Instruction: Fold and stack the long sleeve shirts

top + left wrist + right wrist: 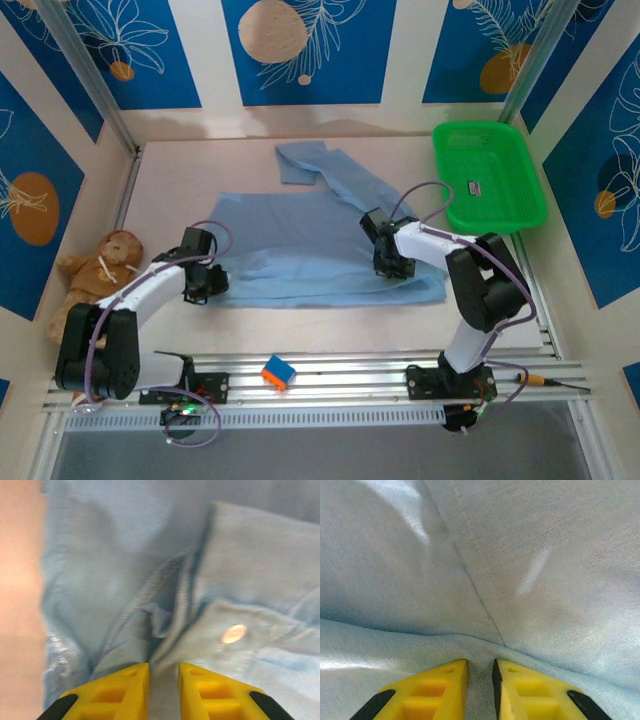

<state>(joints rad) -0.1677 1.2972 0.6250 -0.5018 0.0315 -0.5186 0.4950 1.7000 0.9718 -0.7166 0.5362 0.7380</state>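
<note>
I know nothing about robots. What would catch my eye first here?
A large light blue shirt lies spread in the middle, the left gripper and right gripper each opening at a side of it. A green basket sits far right, a teddy bear at the left edge.

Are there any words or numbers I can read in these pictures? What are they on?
Dark label in the green basket: maybe light print, too small to read.
Light blue shirt: no writing to be seen.
Orange and blue block: no writing to be seen.
So nothing here can be read.
</note>
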